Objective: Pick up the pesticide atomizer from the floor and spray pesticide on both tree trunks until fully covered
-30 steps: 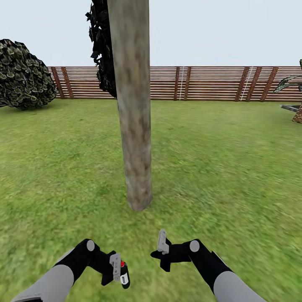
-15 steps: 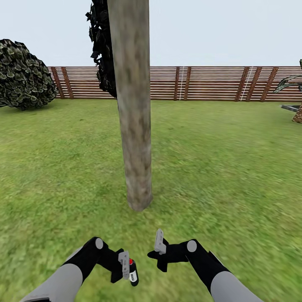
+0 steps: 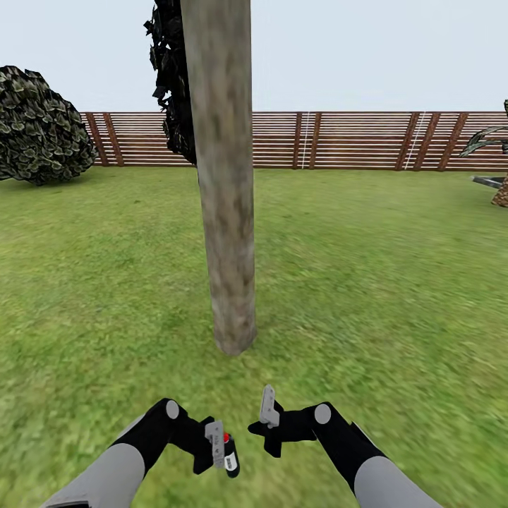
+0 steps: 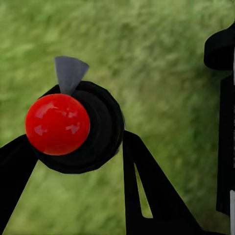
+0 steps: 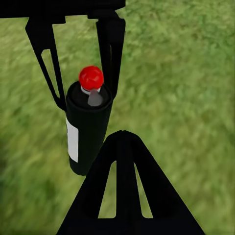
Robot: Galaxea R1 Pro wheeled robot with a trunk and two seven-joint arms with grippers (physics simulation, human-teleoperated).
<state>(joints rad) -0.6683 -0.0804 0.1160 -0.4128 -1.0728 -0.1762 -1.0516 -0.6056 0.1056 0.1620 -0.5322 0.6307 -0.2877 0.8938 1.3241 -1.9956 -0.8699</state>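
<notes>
A garden: lawn (image 3: 367, 282), slatted wooden fence (image 3: 353, 140), bush (image 3: 42, 127), tree trunk (image 3: 224, 176).

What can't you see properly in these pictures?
- Tree trunk: its top is cut off by the head view's upper edge.
- Pesticide atomizer: the left wrist view shows it end-on, so its label is hidden.
- Right end effector: open or shut is unclear in the head view.

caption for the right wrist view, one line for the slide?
Left gripper holds the dark, red-topped spray bottle above the grass.
</notes>
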